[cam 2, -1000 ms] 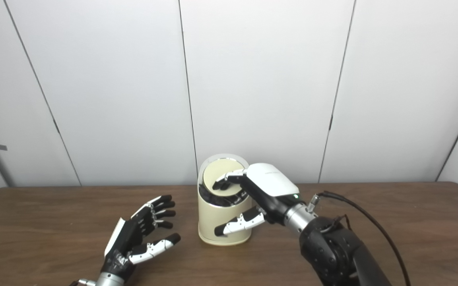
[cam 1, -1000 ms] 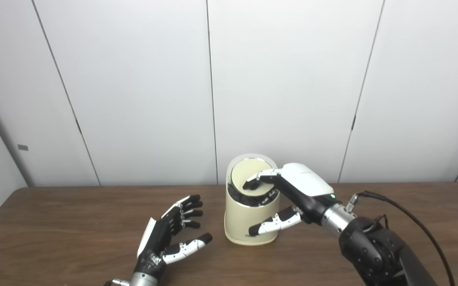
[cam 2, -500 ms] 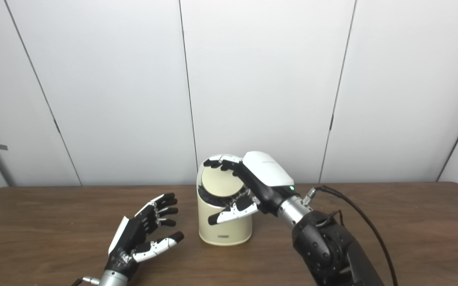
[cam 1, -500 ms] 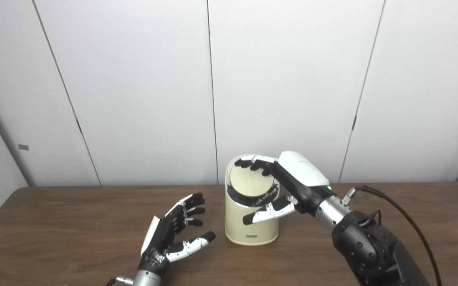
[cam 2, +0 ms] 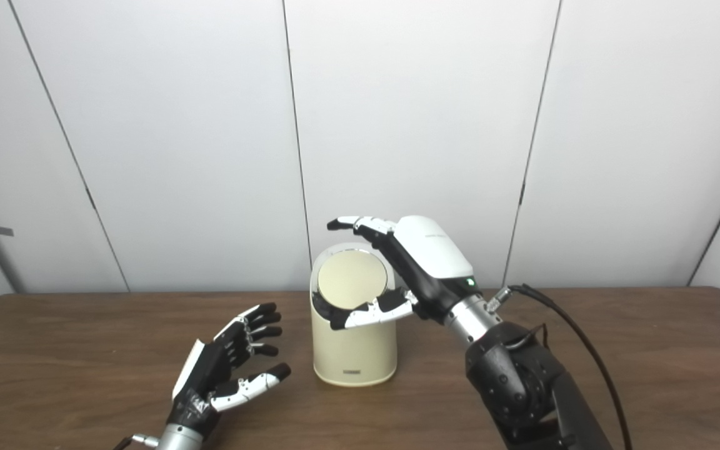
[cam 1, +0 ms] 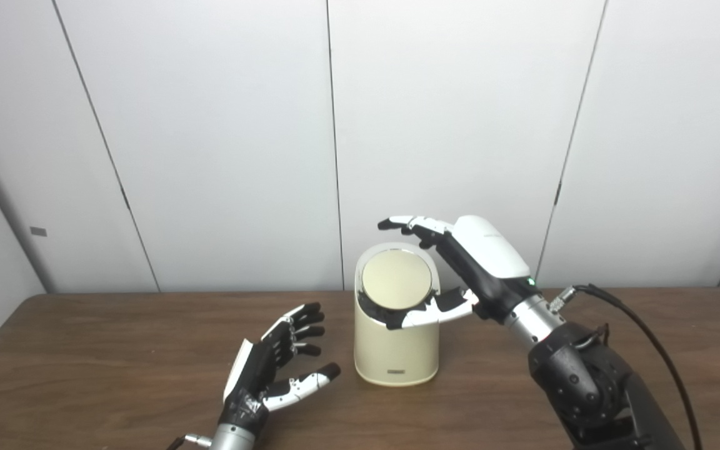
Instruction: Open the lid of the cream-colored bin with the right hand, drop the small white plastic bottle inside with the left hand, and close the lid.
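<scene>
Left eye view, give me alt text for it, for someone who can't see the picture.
The right robot hand, fingers spread and holding nothing, hovers over a cream-colored cylindrical bin whose round lid tilts toward the camera, on a brown wooden table. The left robot hand rests open to the bin's left, empty. No bottle is visible.

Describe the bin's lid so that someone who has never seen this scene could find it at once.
Start at the brown table; the only container on it is the cream bin, standing near the back edge at the centre. Its lid is the round cream disc with a silvery rim in the bin's slanted top, facing the camera. The right hand arches over it, while the left hand waits open beside the bin.
</scene>
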Controlling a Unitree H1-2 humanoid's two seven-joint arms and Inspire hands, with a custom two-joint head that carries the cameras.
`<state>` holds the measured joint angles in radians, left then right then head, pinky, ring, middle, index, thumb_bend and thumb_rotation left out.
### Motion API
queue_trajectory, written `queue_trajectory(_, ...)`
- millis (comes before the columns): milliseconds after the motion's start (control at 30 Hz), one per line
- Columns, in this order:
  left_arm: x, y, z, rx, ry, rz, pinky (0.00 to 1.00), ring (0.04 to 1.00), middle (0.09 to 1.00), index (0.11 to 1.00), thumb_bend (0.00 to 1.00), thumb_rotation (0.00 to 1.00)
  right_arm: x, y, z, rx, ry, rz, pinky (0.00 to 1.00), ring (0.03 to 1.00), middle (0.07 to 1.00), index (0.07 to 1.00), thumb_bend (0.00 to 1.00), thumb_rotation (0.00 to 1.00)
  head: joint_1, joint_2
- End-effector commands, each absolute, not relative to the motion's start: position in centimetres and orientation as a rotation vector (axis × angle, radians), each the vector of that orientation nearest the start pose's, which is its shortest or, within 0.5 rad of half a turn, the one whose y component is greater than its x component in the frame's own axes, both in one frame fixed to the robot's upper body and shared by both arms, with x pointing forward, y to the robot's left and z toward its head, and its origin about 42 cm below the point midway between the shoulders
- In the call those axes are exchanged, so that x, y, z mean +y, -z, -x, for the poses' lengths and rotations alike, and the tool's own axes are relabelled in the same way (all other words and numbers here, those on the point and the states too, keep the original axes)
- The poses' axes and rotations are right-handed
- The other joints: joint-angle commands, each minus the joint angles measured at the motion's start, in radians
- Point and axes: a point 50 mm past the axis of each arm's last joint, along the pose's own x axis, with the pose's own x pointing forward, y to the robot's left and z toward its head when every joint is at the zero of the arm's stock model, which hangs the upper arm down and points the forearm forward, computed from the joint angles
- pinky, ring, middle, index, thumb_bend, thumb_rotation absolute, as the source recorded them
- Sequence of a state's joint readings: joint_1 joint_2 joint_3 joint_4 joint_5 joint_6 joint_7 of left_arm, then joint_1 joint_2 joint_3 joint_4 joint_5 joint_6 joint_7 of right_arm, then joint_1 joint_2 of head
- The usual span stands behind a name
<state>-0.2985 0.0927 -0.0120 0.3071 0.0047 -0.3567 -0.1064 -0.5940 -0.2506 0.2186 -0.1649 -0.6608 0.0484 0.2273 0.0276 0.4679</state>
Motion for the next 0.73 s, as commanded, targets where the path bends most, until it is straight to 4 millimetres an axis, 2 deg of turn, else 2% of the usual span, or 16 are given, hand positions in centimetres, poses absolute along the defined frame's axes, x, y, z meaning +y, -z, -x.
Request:
queue_trajectory(0,20.9,-14.3,-38.1,-0.400,0.179,-0.122,0.66,0.777,0.825,0.853,0.73,0.17,-17.1,-35.2,-39.7,-0.760,-0.174,0.982,0.68,0.819,0.848,0.838,0.71,0.34,0.001,0.000)
queue_trajectory(133,21.1,-14.2,-38.1,-0.402,0.177,-0.117,0.67,0.781,0.827,0.852,0.72,0.16,-18.9,-34.6,-39.7,-0.719,-0.134,0.920,0.70,0.844,0.871,0.852,0.71,0.34,-0.003,-0.001)
queue_trajectory(233,21.3,-14.3,-38.1,-0.403,0.172,-0.123,0.67,0.776,0.821,0.846,0.73,0.17,-20.0,-33.7,-39.4,-0.676,-0.100,0.852,0.67,0.817,0.863,0.851,0.71,0.35,-0.008,-0.001)
queue_trajectory(267,21.4,-14.4,-38.0,-0.403,0.171,-0.123,0.66,0.770,0.817,0.844,0.73,0.17,-20.4,-33.0,-39.3,-0.641,-0.087,0.812,0.64,0.804,0.859,0.846,0.71,0.33,-0.008,-0.001)
queue_trajectory(400,21.6,-14.4,-38.0,-0.405,0.171,-0.111,0.66,0.764,0.814,0.842,0.73,0.16,-22.2,-29.8,-39.2,-0.522,-0.052,0.659,0.65,0.790,0.848,0.831,0.71,0.30,-0.011,-0.001)
queue_trajectory(533,21.9,-14.3,-38.2,-0.408,0.169,-0.110,0.65,0.760,0.810,0.841,0.73,0.15,-23.7,-26.7,-38.8,-0.407,-0.040,0.483,0.71,0.825,0.875,0.862,0.66,0.30,-0.019,-0.004)
queue_trajectory(700,21.7,-14.4,-38.2,-0.406,0.165,-0.106,0.65,0.757,0.808,0.844,0.74,0.17,-24.5,-23.7,-38.2,-0.322,-0.016,0.310,0.77,0.843,0.885,0.897,0.62,0.28,-0.023,-0.004)
